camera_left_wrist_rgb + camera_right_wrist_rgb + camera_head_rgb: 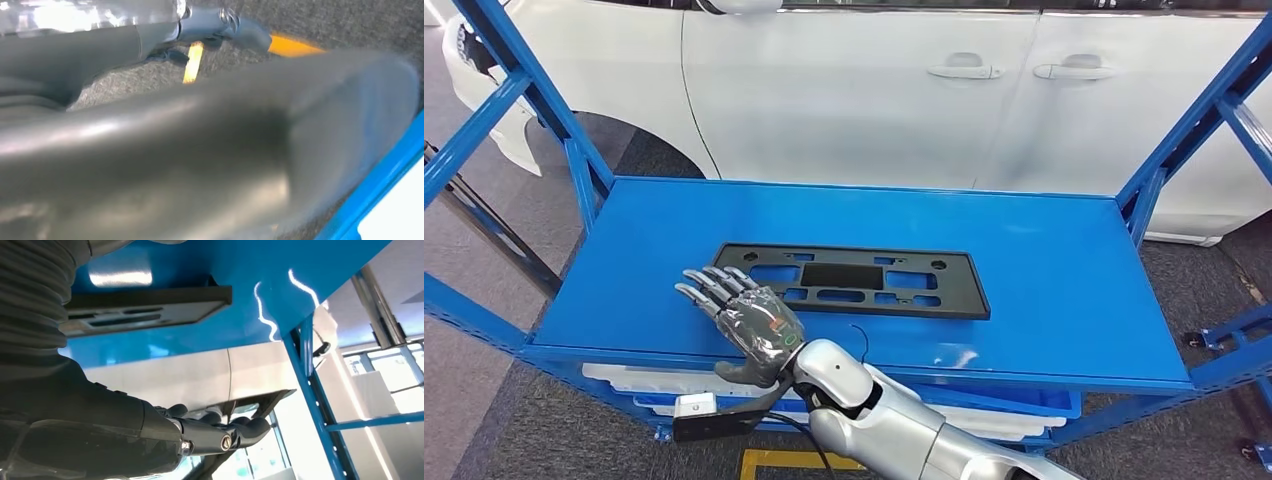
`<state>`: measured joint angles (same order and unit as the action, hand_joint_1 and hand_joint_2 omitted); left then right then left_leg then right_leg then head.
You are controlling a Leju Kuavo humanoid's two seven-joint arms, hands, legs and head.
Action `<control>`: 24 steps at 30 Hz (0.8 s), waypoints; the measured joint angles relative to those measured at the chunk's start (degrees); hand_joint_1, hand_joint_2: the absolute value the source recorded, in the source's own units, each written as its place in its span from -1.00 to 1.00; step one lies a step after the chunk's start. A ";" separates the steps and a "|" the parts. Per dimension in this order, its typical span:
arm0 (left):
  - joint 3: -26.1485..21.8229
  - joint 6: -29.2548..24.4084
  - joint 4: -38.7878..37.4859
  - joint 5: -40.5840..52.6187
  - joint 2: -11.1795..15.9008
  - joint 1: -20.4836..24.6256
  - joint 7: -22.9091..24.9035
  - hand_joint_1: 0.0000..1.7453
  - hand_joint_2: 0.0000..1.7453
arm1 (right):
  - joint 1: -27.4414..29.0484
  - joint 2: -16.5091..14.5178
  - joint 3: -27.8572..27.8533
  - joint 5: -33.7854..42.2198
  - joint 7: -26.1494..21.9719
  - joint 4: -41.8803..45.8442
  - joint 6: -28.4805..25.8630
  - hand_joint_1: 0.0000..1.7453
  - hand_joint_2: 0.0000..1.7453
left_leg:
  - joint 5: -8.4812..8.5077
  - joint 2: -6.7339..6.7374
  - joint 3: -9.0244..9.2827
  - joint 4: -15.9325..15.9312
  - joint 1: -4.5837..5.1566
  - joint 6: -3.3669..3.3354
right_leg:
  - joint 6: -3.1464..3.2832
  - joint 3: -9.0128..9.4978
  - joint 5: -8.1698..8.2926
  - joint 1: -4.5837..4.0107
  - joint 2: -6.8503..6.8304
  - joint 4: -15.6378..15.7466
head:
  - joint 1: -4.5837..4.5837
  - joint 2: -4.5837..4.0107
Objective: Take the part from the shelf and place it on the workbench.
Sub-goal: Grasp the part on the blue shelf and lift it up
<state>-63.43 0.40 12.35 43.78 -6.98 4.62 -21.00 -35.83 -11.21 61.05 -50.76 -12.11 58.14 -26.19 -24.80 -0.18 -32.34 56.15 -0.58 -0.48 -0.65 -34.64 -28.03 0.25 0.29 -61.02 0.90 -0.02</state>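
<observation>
Thin, stiff, light black plastic frame (852, 279) flat on blue shelf (1064, 300), just beyond right robot hand (742, 322), fingers apart, empty; best pinched along near long edge.

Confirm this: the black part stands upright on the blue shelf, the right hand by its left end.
Not upright: the head view shows the black part lying flat on the blue shelf, the right hand by its left end.

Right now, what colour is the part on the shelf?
Black part, clearest in the head view.
</observation>
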 joint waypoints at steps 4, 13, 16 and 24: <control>0.00 0.21 0.00 0.33 0.03 -0.04 -0.02 -1.00 -1.00 | -1.11 -2.08 0.73 -3.30 1.73 -5.23 -1.59 -1.00 1.00 | 0.00 0.00 -0.06 0.03 0.11 -0.37 | -0.29 -6.31 -5.28 0.12 -0.03 -13.03 | -0.06 0.00; 0.00 0.74 0.00 1.33 0.25 -0.08 0.07 -1.00 -1.00 | -3.82 -4.49 0.15 -9.69 6.21 -15.69 -2.97 -1.00 1.00 | -0.78 -0.18 -0.03 0.74 0.41 1.31 | 1.70 1.17 2.89 -0.37 -0.07 3.91 | -0.02 0.00; 0.00 0.87 0.00 1.52 0.55 -0.14 0.02 -1.00 -1.00 | -4.76 -4.87 -0.57 -10.43 6.66 -18.60 -3.37 -1.00 1.00 | -4.13 -0.13 -2.40 6.23 0.11 2.29 | 2.32 1.73 3.31 0.08 -0.18 4.79 | 0.28 0.00; 0.00 1.55 0.00 2.25 1.08 -0.25 -0.08 -1.00 -1.00 | -6.05 -4.26 -2.72 -12.74 10.80 -25.02 -4.22 -1.00 1.00 | -0.32 -0.09 -1.77 3.12 -0.65 2.83 | 1.59 1.83 2.62 0.04 0.05 4.13 | 0.37 0.00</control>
<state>-63.43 1.95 12.35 46.03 -5.90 4.37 -21.08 -41.88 -15.47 58.33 -63.50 -1.31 33.11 -30.41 -25.12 -0.27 -34.11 59.28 -1.22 2.35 0.94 -32.81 -25.41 0.28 0.35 -56.89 1.27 -0.02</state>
